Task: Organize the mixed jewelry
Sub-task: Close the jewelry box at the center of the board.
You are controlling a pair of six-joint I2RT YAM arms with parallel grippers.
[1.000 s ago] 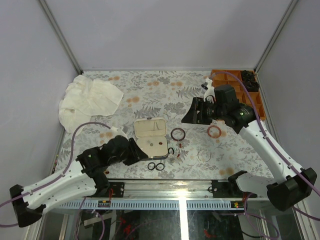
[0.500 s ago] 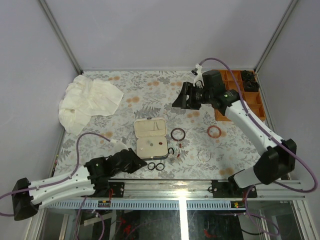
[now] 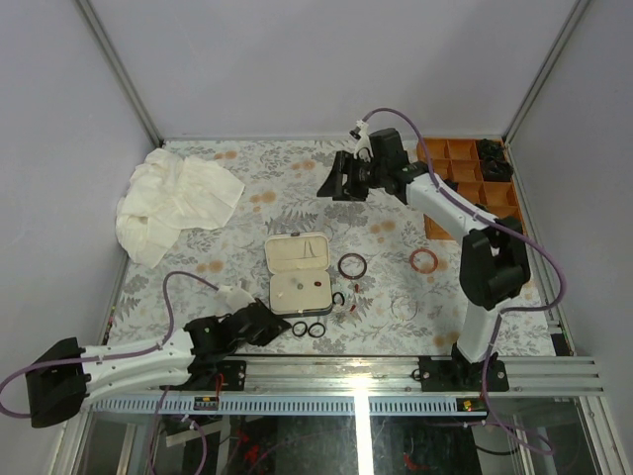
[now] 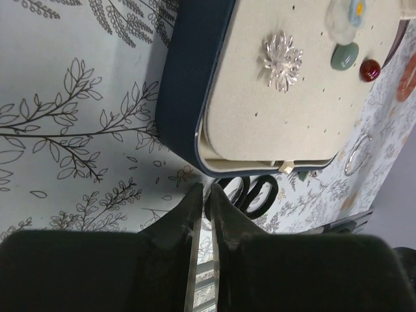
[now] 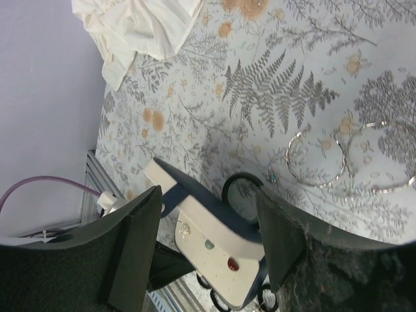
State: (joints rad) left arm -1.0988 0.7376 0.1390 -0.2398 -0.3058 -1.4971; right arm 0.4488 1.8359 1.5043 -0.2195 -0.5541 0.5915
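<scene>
While the right claw (image 5: pixel 207 195) hovers open, the closed, empty left claw (image 4: pixel 203 195) likely must open over the near black rings (image 4: pixel 247 195).

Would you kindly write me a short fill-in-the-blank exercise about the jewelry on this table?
1. The divided tray at the far right is ___.
2. In the case, a green stone sits next to a ___ one.
3. The two rings by the case's near edge are ___.
4. The right pincer has its jaws ___.

Missing words: orange; red; black; open.
</scene>
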